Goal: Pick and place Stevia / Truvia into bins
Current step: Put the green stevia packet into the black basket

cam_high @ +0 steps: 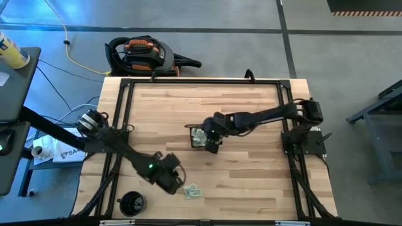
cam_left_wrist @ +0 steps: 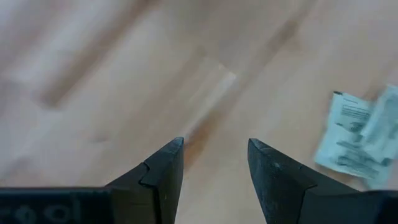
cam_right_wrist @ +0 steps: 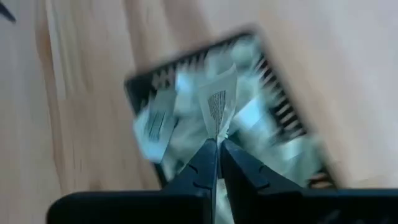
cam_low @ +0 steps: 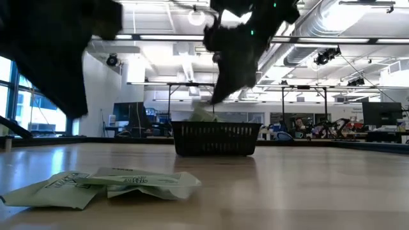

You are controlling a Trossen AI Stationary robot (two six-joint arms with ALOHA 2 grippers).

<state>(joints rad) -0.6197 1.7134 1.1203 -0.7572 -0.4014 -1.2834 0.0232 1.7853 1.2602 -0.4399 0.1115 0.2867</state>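
1. High view: your right gripper (cam_high: 210, 139) hangs right over the small black wire-mesh tray (cam_high: 196, 129) at mid-table. The left gripper (cam_high: 173, 181) sits near the front edge, just beside the loose pale green and white paper sachets (cam_high: 193, 191), and is the nearer arm to them.
2. Low view: those flat, creased sachets (cam_low: 105, 184) lie overlapped on the wood, well in front of the tray (cam_low: 217, 138).
3. Left wrist view: your fingers (cam_left_wrist: 163, 174) stand apart, holding nothing; the sachets (cam_left_wrist: 356, 138) lie off to one side.
4. Right wrist view: the jaws are pinched on one thin sachet (cam_right_wrist: 218, 102), standing upright above the sachet-filled tray (cam_right_wrist: 283, 109).
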